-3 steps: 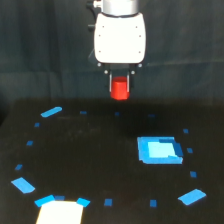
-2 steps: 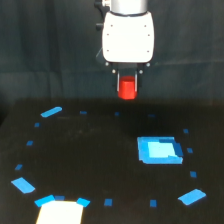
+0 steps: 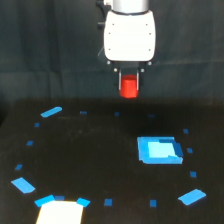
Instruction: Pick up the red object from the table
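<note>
The gripper (image 3: 129,86) hangs clamped on the red object (image 3: 129,87), held clear above the far edge of the black table (image 3: 90,165) with its blue patch (image 3: 159,150), suggesting the pick-up is essentially complete.

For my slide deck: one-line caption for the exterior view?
Gripper holds the red object above the black table.

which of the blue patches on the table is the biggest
The blue rectangle at the exterior view's right, below the pincer; the other blue marks ringing the table are far smaller.
</note>
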Robot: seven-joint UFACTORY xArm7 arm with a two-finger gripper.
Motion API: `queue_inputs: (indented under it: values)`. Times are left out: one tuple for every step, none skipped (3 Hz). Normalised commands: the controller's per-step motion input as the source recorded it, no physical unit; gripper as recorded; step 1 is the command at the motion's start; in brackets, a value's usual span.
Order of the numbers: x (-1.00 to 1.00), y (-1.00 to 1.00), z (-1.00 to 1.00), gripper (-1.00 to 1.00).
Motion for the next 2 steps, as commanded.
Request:
queue_inputs:
  values:
    - [0.37, 0.06, 0.31, -0.93]
    - [-0.24, 0.19, -0.04, -1.0]
